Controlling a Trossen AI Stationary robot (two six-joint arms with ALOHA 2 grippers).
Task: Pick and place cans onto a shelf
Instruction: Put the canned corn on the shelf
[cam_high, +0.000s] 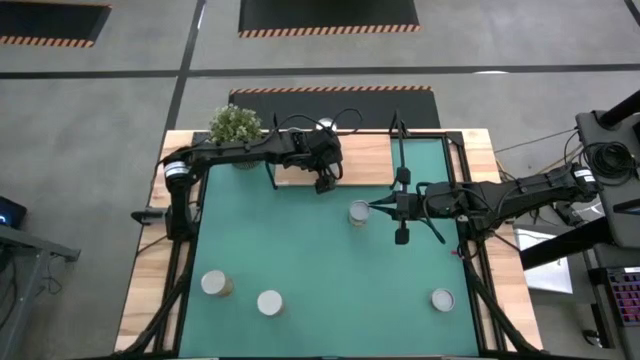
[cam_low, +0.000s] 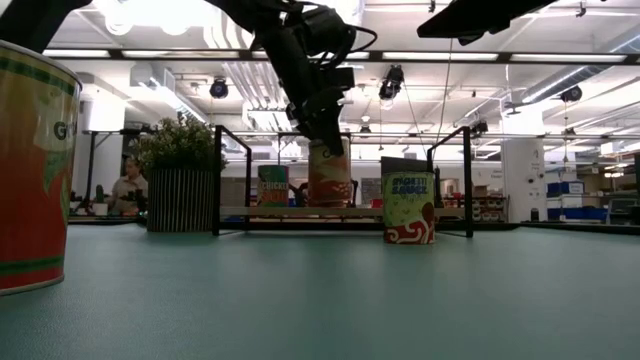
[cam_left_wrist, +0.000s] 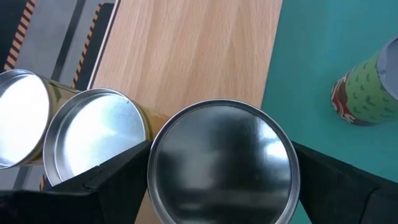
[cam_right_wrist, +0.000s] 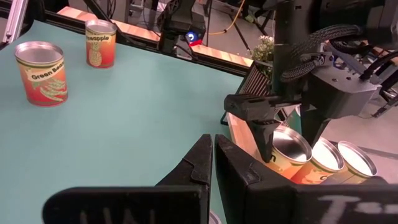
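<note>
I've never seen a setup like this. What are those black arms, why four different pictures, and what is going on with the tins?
Two robot arms work at a table with a green mat. One picture looks down from above, one looks level across the tabletop, and one comes from a camera on each arm's wrist.

The left gripper is over the wooden shelf at the table's far edge. Its fingers stand wide around a can there, beside two other cans already on the board. The low view shows this can resting on the shelf.

The right gripper waits, shut and holding nothing, high above a green-labelled can on the mat. Three more cans stand near the front edge. A potted plant sits at a back corner.
</note>
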